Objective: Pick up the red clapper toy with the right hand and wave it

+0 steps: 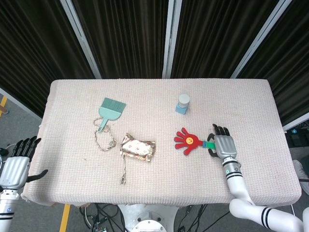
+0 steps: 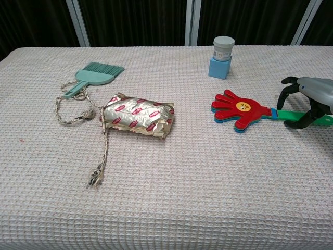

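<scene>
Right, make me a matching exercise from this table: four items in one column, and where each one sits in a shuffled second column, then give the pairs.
Items:
1. red clapper toy
2. teal brush
3. foil packet
4. small jar

Places:
A. standing on a blue block at the back of the table
B. near the table's middle, beside the rope
C. back left, handle by the rope loop
D. flat on the cloth, green handle under the right hand

Pairs: 1-D, 2-C, 3-B, 4-A
</scene>
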Controlling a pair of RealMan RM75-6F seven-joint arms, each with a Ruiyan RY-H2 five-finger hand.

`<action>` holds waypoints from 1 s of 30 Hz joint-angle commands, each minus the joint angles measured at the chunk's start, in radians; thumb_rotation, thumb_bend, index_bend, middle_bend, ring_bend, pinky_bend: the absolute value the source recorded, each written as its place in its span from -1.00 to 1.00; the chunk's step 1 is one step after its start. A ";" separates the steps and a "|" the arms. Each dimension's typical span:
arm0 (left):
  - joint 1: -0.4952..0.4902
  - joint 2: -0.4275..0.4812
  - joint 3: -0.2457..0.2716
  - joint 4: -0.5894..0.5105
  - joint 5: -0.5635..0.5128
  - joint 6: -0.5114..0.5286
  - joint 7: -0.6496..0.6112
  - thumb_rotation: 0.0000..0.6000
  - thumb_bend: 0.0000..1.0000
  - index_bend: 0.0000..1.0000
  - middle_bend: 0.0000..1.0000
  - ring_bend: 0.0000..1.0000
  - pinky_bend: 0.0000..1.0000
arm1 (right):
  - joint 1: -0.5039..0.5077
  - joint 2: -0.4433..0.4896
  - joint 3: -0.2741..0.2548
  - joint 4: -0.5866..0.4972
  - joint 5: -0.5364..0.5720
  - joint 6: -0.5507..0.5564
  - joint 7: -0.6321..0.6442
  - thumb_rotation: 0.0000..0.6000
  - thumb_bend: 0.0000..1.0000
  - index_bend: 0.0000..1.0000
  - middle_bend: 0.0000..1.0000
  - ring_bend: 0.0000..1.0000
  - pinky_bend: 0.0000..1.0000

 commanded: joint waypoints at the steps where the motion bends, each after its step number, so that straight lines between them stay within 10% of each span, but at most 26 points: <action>1: 0.002 -0.002 0.000 0.004 -0.002 0.001 -0.004 1.00 -0.74 -0.91 -0.96 -1.00 -0.88 | 0.001 -0.001 -0.001 0.001 0.006 0.001 -0.004 1.00 -0.51 -0.11 -0.94 -1.00 -1.00; 14: 0.004 -0.002 0.000 0.007 -0.004 -0.002 -0.011 1.00 -0.74 -0.91 -0.96 -1.00 -0.88 | 0.008 -0.004 -0.001 0.000 0.022 0.013 -0.013 1.00 -0.48 -0.05 -0.79 -1.00 -1.00; 30: -0.001 -0.006 -0.001 0.012 -0.004 -0.010 -0.023 1.00 -0.74 -0.91 -0.96 -1.00 -0.88 | -0.014 -0.045 0.030 0.021 -0.027 0.112 0.047 1.00 -0.17 0.55 -0.48 -1.00 -0.95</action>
